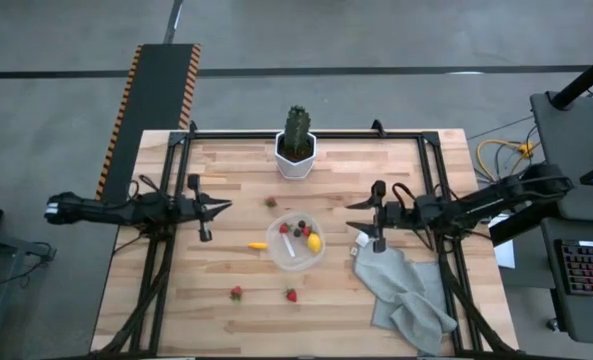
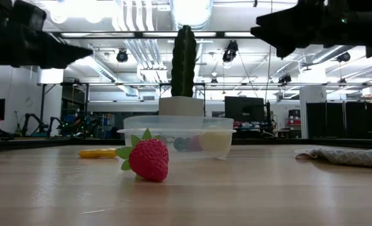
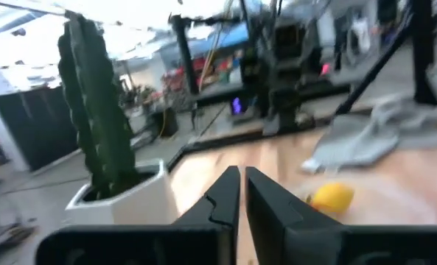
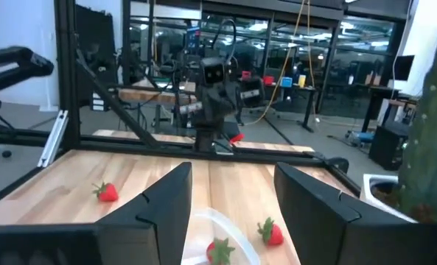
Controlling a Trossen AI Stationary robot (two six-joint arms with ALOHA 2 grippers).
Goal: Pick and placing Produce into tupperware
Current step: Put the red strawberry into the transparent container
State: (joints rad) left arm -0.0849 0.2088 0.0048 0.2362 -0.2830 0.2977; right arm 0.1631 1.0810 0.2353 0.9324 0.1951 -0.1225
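The clear round tupperware (image 1: 296, 256) sits mid-table and holds strawberries, a yellow lemon (image 1: 314, 241) and dark berries. Outside it lie a yellow-orange piece (image 1: 258, 245) to its left, one strawberry (image 1: 271, 202) on its far side and two strawberries (image 1: 236, 293) (image 1: 291, 295) nearer the table's near edge. The closest strawberry (image 2: 149, 159) fills the low view's foreground, in front of the tupperware (image 2: 178, 139). My left gripper (image 1: 226, 205) (image 3: 242, 180) hovers left of the tupperware, shut and empty. My right gripper (image 1: 351, 207) (image 4: 233, 184) hovers right of it, open and empty.
A tall green cactus (image 1: 296, 128) in a white pot (image 1: 296, 160) stands at the far edge, behind the tupperware. A crumpled grey cloth (image 1: 408, 292) lies on the right near part of the table, under the right arm. Bare wood shows on the table's left and near side.
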